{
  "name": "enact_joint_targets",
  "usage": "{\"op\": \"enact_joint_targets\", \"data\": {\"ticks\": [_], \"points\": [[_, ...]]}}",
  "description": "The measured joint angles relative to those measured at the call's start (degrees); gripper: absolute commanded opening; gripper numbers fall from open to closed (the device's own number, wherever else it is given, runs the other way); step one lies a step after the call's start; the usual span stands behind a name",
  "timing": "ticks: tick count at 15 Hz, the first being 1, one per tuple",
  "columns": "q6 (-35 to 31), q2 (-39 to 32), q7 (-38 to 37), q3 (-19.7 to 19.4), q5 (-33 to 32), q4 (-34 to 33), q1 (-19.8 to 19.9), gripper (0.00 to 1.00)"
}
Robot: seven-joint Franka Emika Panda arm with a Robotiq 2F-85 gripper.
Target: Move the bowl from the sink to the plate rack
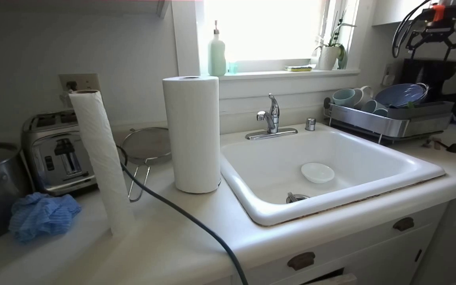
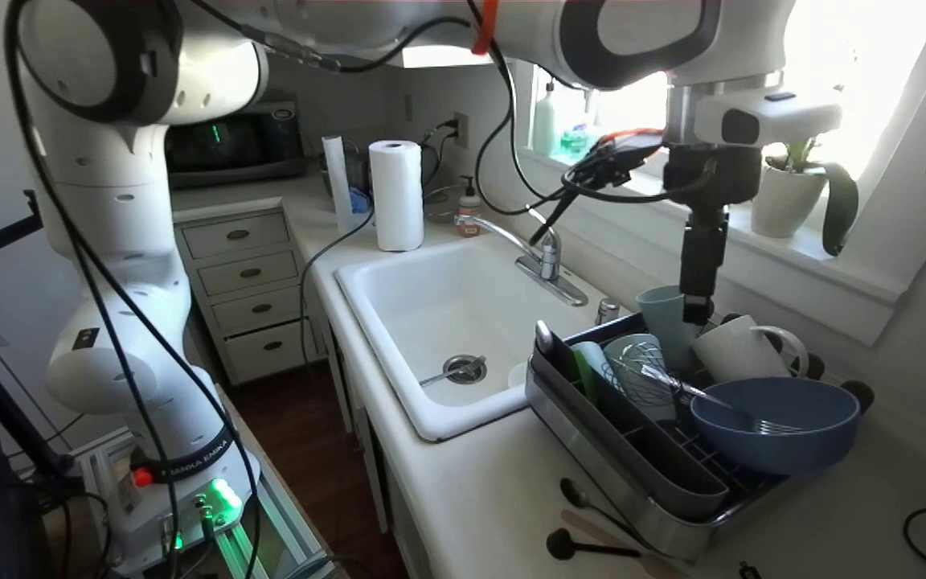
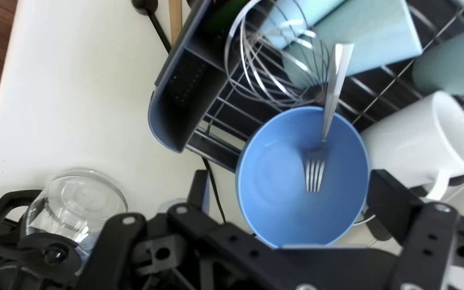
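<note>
The blue bowl (image 2: 801, 438) sits at the end of the plate rack (image 2: 592, 450), tilted, with a fork lying in it. It also shows in another exterior view (image 1: 398, 95) and in the wrist view (image 3: 272, 201). My gripper (image 2: 698, 310) is over the rack, above the bowl. In an exterior view its two fingers (image 1: 430, 54) are spread apart with nothing between them. In the wrist view the open fingers (image 3: 294, 191) frame the bowl, which lies beyond them. The white sink (image 1: 234, 178) holds a white round dish (image 1: 317, 173).
A white mug (image 3: 421, 137), pale blue cups (image 3: 369, 36) and a whisk (image 3: 272, 60) crowd the rack. A glass carafe (image 3: 79, 197) stands near the bowl. The faucet (image 2: 547, 261) and window sill plant (image 2: 788, 197) are close. Black spoons (image 2: 563, 544) lie in front.
</note>
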State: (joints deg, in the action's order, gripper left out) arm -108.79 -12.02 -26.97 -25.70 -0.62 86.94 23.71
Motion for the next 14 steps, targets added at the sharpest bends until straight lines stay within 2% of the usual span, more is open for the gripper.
{"op": "enact_joint_targets", "data": {"ticks": [4,10,11,14], "points": [[1.6,11.5,8.3,2.0,-0.7,10.7,-2.2,1.0],[2.0,27.3,17.8,7.4,-2.2,28.3,-4.6,1.0],[2.0,28.8,17.8,7.8,-2.2,30.0,-4.7,1.0],[2.0,28.4,17.8,7.6,-2.2,29.4,-4.6,1.0]]}}
